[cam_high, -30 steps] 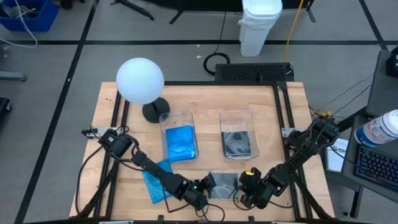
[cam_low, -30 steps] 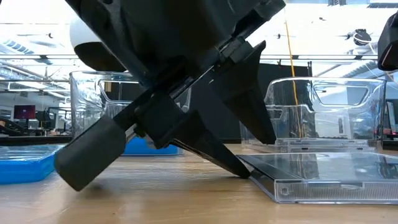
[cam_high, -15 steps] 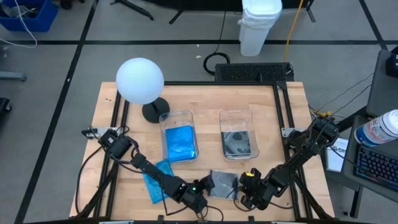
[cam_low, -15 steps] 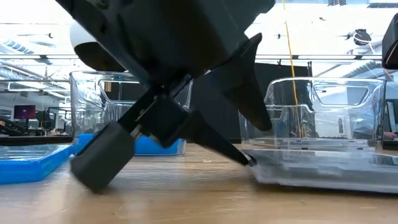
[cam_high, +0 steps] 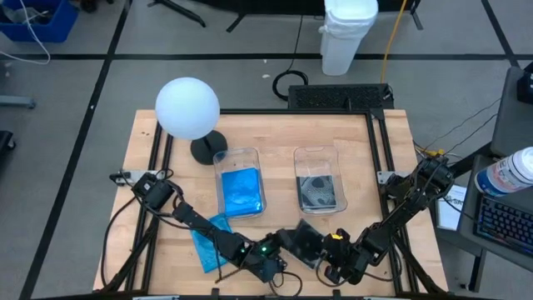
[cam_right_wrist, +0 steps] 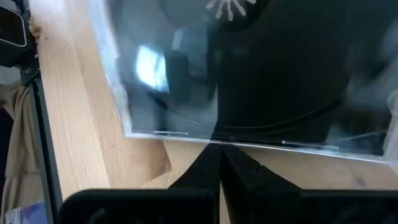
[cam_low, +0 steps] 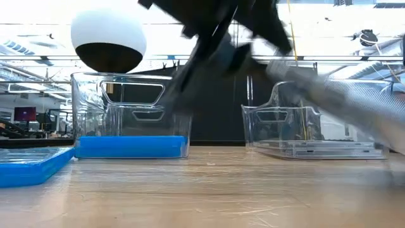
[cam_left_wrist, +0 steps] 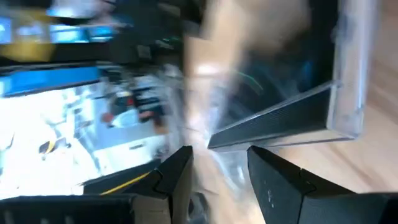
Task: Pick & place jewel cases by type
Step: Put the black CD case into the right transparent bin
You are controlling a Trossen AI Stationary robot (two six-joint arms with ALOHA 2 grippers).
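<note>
A dark jewel case point(cam_high: 301, 242) tilted above the tabletop point(cam_high: 275, 150), left gripper point(cam_high: 281, 252) fingers part open at its near edge; right gripper point(cam_high: 331, 265) pinched shut just beside it, holding nothing

- A white globe lamp point(cam_high: 187, 107) on a dark round base stands at the table's far left.
- Two clear bins sit side by side mid-table: left bin point(cam_high: 239, 155), right bin point(cam_high: 319, 153).
- A white container point(cam_high: 348, 35) stands on the floor beyond the wooden table point(cam_high: 275, 133).
</note>
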